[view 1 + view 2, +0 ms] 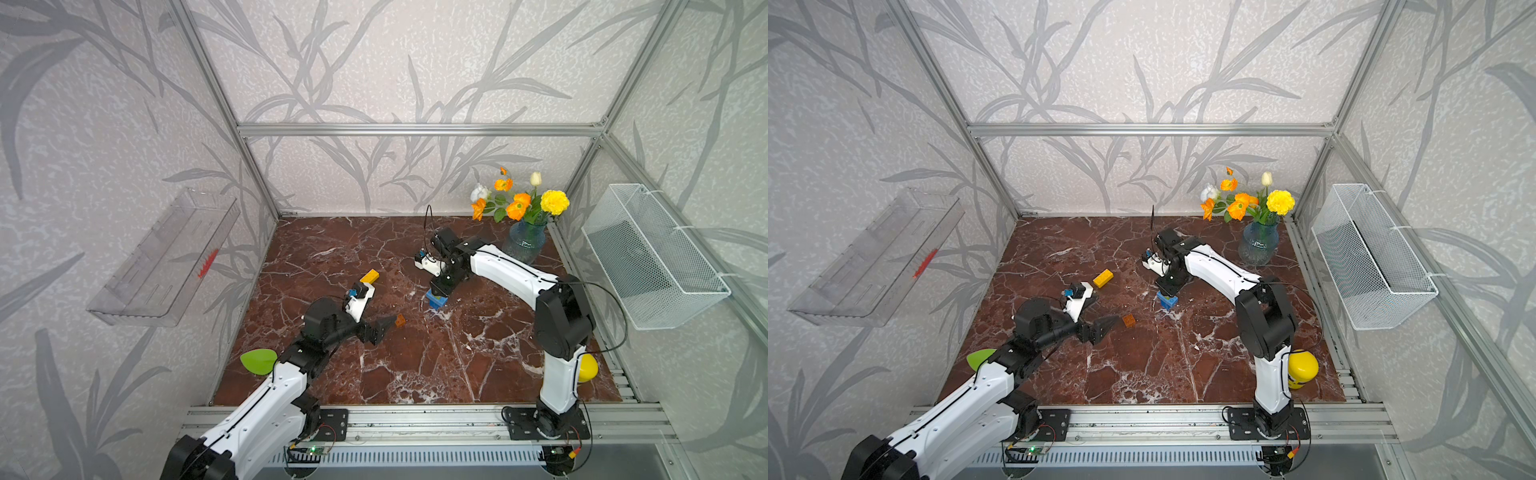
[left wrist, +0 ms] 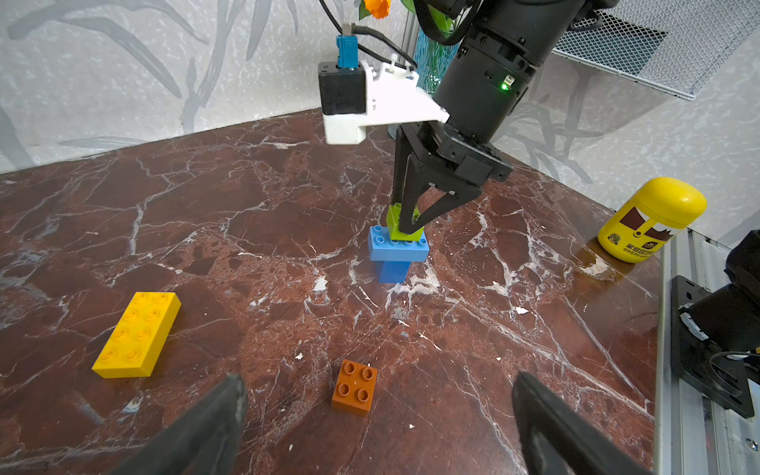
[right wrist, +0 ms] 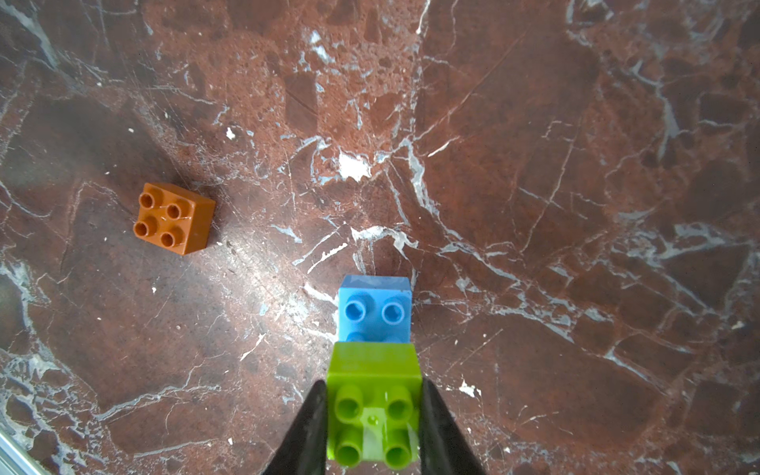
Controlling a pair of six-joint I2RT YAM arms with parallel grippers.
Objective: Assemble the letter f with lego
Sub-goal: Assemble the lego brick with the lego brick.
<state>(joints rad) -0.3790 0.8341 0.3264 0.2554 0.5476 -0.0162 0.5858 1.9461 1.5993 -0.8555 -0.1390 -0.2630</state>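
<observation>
The letter f stack stands mid-table: a small blue brick under a long blue brick, with a small green brick sitting on one end. My right gripper points straight down and is shut on the green brick, one finger on each side; it also shows in a top view. My left gripper hovers open just short of the orange brick, which lies alone on the table in both top views. The long yellow brick lies flat farther left.
A blue vase of flowers stands at the back right. A yellow bottle stands by the right arm's base. A wire basket hangs on the right wall and a clear tray on the left wall. A green leaf lies at the table's left edge.
</observation>
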